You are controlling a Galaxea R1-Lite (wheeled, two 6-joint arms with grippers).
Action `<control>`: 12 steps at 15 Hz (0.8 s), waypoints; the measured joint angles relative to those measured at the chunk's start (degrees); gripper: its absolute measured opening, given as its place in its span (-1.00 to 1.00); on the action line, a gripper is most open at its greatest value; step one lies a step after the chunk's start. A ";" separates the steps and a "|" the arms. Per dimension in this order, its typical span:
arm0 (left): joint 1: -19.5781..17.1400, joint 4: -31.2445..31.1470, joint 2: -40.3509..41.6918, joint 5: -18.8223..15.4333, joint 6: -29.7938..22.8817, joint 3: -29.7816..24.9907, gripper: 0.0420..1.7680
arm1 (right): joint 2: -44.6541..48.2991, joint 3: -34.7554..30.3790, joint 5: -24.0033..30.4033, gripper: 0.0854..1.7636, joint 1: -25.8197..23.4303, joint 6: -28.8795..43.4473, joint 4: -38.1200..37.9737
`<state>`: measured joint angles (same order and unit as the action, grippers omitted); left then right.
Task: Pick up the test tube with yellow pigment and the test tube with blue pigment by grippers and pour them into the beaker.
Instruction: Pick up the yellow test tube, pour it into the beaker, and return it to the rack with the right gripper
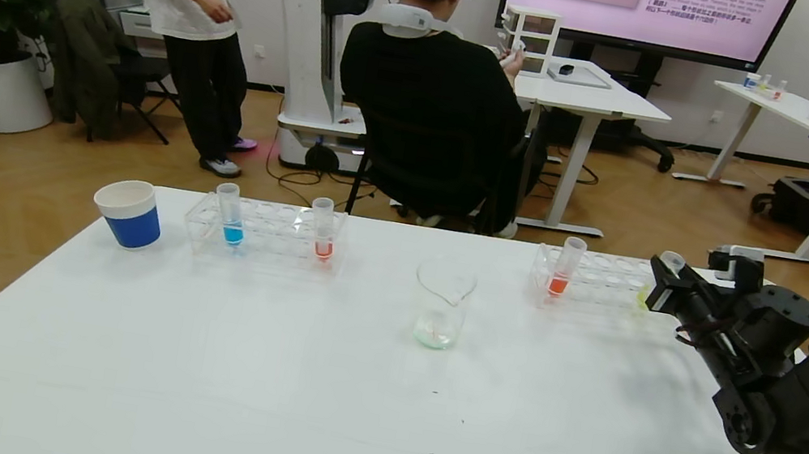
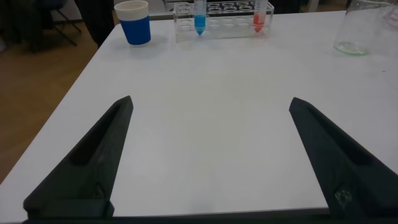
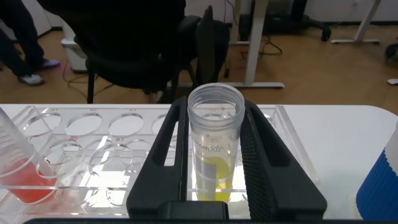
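The right gripper point(image 3: 215, 155) clamps the slim clear yellow-liquid test tube point(image 3: 214, 146) in its rack; next, lifting straight up.

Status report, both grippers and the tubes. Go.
Right gripper shut on yellow-liquid clear tube, racked. Left gripper open, idle. Blue-liquid tube racked. Glass beaker unobstructed.

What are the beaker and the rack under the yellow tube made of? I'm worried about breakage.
The beaker looks like clear, glossy glass, with a thin rim and pouring lip, though clear plastic is possible. The rack looks like clear moulded plastic or acrylic, with flat panels and round holes.
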<state>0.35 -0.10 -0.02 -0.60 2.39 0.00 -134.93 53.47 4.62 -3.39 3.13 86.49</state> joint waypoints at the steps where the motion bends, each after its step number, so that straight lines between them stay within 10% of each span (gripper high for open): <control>1: -0.05 0.00 0.00 0.00 0.02 0.00 0.98 | 0.09 -0.13 0.00 -0.49 0.06 0.00 0.09; 12: 0.00 0.00 0.00 -0.02 -0.02 0.00 0.98 | 11.56 0.37 0.44 -0.49 0.44 -0.57 -7.08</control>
<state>0.35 -0.10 -0.02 -0.62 2.36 0.00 -123.37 53.83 5.06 -2.95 2.56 79.41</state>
